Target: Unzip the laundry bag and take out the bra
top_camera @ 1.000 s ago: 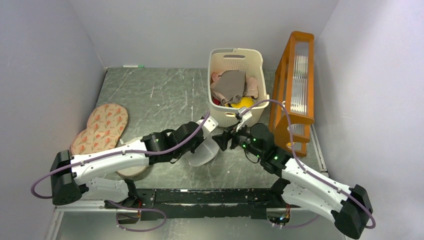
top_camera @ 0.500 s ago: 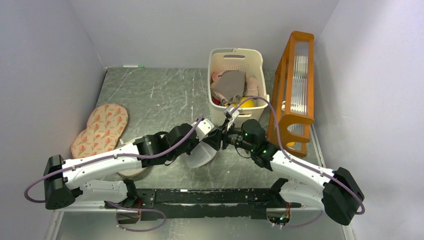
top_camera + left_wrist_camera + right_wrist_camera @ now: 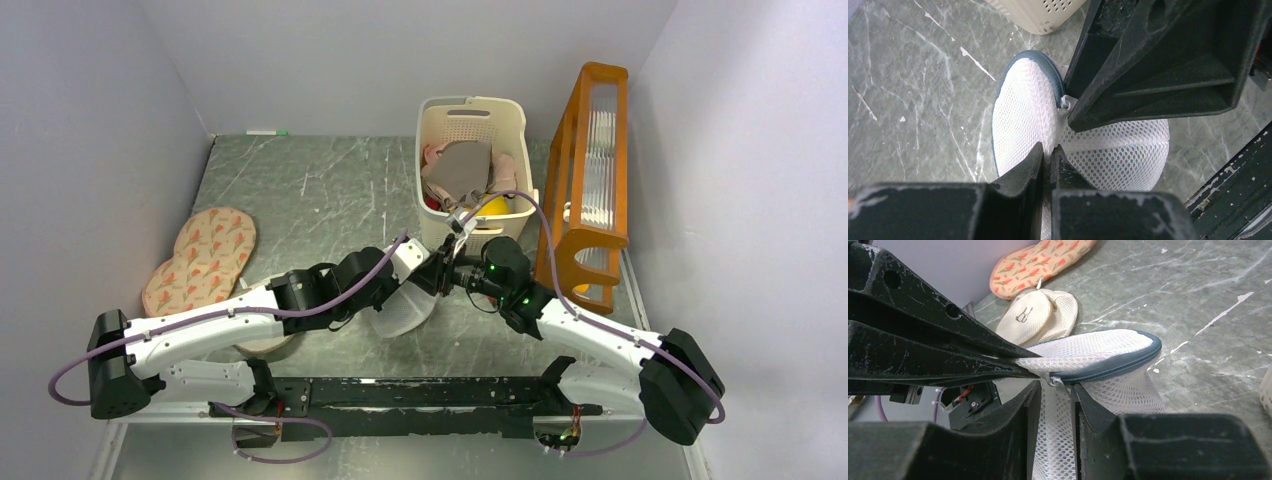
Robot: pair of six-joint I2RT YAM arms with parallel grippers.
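The laundry bag [image 3: 404, 311], a white mesh pouch with a dark zip rim [image 3: 1118, 365], hangs lifted between the two arms in front of the basket. My left gripper [image 3: 1050, 150] is shut on a fold of its mesh just below the rim. My right gripper [image 3: 1055, 385] faces it from the other side, at the zip's end. Its fingers stand a narrow gap apart, with the small white zip pull [image 3: 1057, 382] at their tips and mesh behind. The zip looks closed. The bra does not show.
A cream slatted basket [image 3: 437, 110] of clothes stands right behind the grippers. An orange rack [image 3: 590, 170] leans at the right wall. Pink patterned pads [image 3: 205, 255] and cream round pads [image 3: 1040, 315] lie at the left.
My right gripper has moved left up to the bag and its jaws have narrowed around the zip pull. The left arm barely moved, still holding the mesh.
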